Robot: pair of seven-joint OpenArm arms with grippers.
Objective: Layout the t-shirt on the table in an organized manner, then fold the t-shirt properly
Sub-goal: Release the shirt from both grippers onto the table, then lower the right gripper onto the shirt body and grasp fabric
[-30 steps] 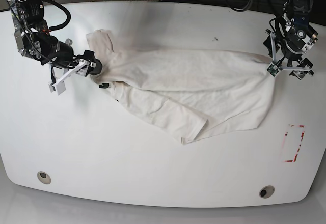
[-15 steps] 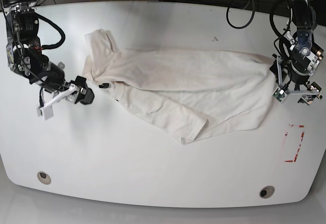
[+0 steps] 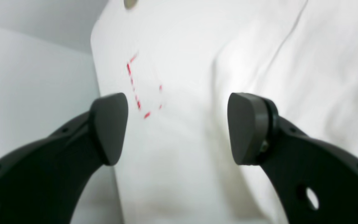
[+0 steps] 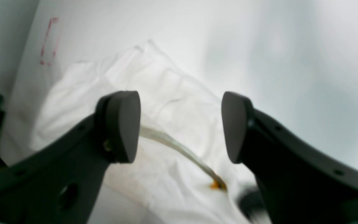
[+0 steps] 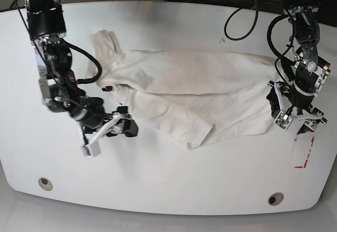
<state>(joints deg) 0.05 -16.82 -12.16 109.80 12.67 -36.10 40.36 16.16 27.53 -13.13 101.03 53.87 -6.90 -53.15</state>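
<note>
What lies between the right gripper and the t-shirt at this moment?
In the base view, only a narrow strip of bare table separates the right gripper from the t-shirt. The jaws stand open and hold nothing.

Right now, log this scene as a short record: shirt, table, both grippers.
shirt: t-shirt lies crumpled and spread sideways, not laid flat, not folded
table: white table, with a red tape outline near the left arm
left gripper: left gripper open, empty, at the shirt's edge
right gripper: right gripper open, empty, over bare table beside the shirt
task stage: layout not finished
</note>
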